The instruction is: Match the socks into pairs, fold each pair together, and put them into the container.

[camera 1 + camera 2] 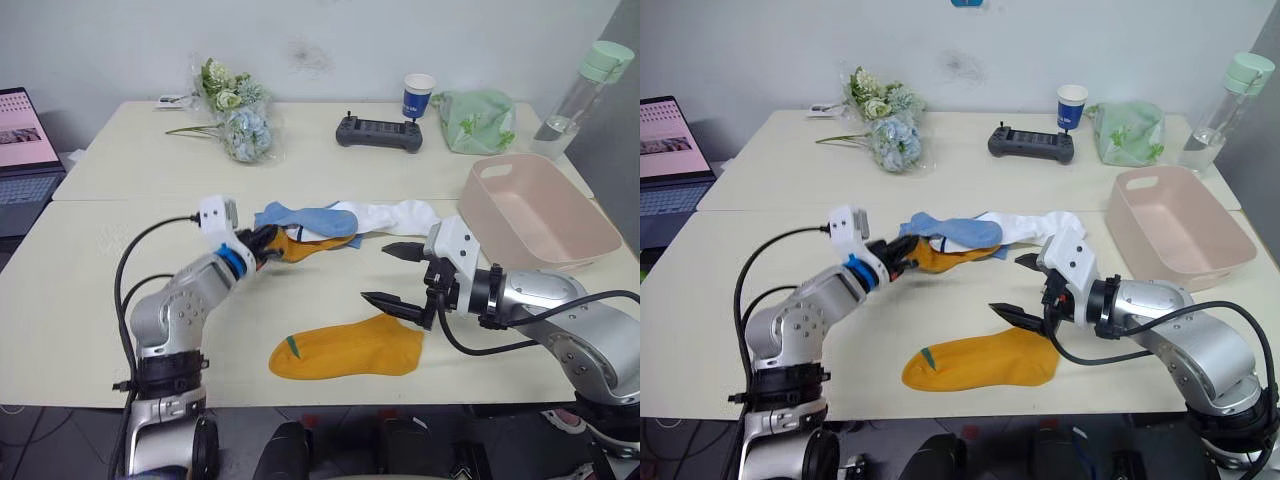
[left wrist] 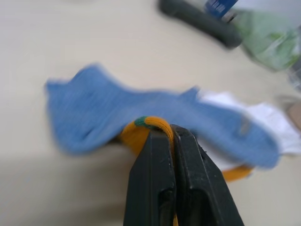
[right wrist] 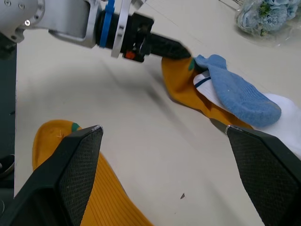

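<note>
A mustard-orange sock (image 1: pixel 345 348) lies flat near the table's front edge. Behind it is a pile with a light blue sock (image 1: pixel 305 218) on top, a white sock (image 1: pixel 395 215) stretching right, and a second orange sock (image 1: pixel 312 246) underneath. My left gripper (image 1: pixel 270 241) is shut on that orange sock's toe (image 2: pixel 151 123) at the pile's left end. My right gripper (image 1: pixel 390 275) stands open between the pile and the flat sock, its fingertips (image 3: pixel 82 141) well above the table, holding nothing. The pink container (image 1: pixel 474 205) sits at the right and looks empty.
Along the back of the table are a flower bunch (image 1: pixel 235 110), a black controller (image 1: pixel 378 132), a paper cup (image 1: pixel 418 96), a pale green cloth bag (image 1: pixel 475 120) and a bottle (image 1: pixel 585 90). A laptop (image 1: pixel 25 150) stands at the far left.
</note>
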